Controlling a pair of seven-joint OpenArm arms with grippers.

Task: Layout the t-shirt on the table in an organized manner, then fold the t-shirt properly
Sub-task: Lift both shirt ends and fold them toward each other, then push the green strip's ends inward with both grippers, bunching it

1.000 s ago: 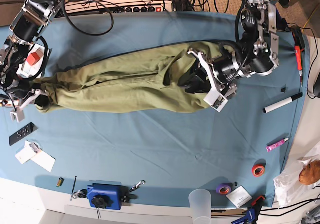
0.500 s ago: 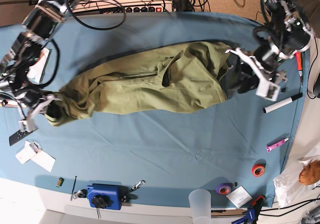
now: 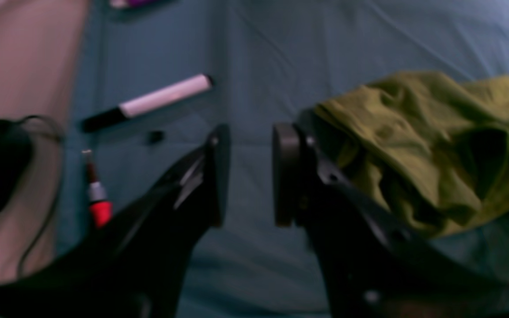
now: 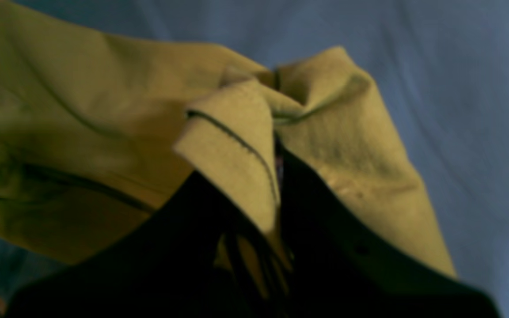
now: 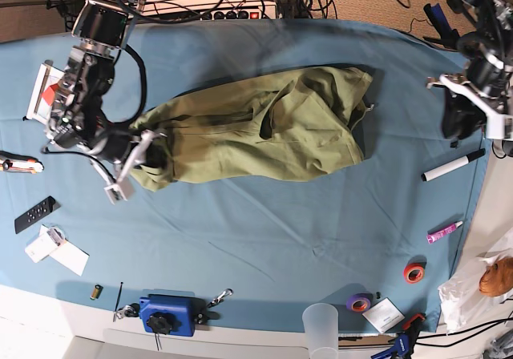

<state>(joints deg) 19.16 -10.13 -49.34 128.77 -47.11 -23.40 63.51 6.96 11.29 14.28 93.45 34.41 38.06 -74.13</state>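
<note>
From my left wrist camera, my left gripper [image 3: 248, 176] hangs over the table [image 3: 369, 39] with its two fingers parted and only blue cloth in the gap; it holds nothing. The t-shirt [image 3: 431, 145] lies bunched to the right of it, just beside the right finger. To the left lie a white marker [image 3: 148, 102] with a black cap and a red-tipped tool [image 3: 96, 198].

From my right wrist camera, my right gripper [image 4: 276, 194] is pinched tight on a folded edge of the t-shirt [image 4: 104, 123], whose stitched hem curls over the fingers. The blue table [image 4: 457, 88] shows behind.

In the base view, the t-shirt [image 5: 256, 127] lies crumpled in a long heap across the middle of the table [image 5: 264, 239]. My right gripper [image 5: 140, 157] grips its left end. My left gripper [image 5: 473, 118] hovers at the far right, well apart from the shirt, with the marker [image 5: 454, 166] just nearer than it.
</note>
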